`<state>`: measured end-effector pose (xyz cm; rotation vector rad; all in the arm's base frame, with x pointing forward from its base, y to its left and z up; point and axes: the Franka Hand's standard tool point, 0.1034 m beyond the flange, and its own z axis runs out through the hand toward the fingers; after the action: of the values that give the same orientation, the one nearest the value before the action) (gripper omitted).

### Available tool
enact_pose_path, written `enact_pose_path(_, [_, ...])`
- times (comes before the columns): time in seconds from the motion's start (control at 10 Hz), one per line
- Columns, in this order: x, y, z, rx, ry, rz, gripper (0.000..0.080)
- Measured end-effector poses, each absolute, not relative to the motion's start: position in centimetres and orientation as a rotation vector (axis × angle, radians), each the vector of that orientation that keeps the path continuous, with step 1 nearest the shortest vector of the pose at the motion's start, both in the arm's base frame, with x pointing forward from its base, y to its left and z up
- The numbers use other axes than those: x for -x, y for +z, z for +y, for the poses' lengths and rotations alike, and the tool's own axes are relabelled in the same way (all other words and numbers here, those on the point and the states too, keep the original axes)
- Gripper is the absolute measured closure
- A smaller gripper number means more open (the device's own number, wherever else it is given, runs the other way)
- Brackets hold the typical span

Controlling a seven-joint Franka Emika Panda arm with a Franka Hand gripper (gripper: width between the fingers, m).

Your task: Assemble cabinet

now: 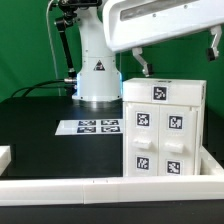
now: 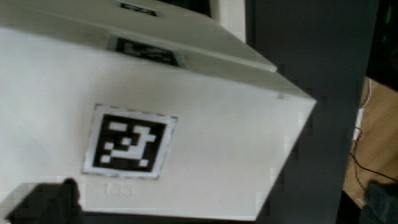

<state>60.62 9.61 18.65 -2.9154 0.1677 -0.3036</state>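
Observation:
The cabinet (image 1: 165, 130) is a white boxy body with several black-and-white tags. It stands upright on the black table at the exterior view's right. My gripper (image 1: 178, 55) hangs just above its top, open, with one dark finger (image 1: 146, 63) at the near-left top corner and the other (image 1: 213, 45) off the right side. It holds nothing. In the wrist view the cabinet's white top (image 2: 214, 110) with a tag fills the picture. One dark fingertip (image 2: 45, 205) shows at its edge; the other is at the picture's lower right corner.
The marker board (image 1: 97, 126) lies flat on the table left of the cabinet, in front of the arm's white base (image 1: 97, 75). A white rail (image 1: 90, 188) runs along the front edge. A small white piece (image 1: 5, 155) sits at the far left.

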Motion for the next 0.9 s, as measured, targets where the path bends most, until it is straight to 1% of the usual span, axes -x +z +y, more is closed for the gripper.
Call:
enact_pose_path(0.4, [-60.7,18.4,8.9,2.952,-0.345,-0.273,0.0003])
enact_pose_path(0.7, [-60.2,18.0,8.0,2.878,-0.348,-0.906,0.0003])
enact_pose_path(0.9, [-59.8,17.4,7.8,2.819,-0.303,-1.150,0.0003])
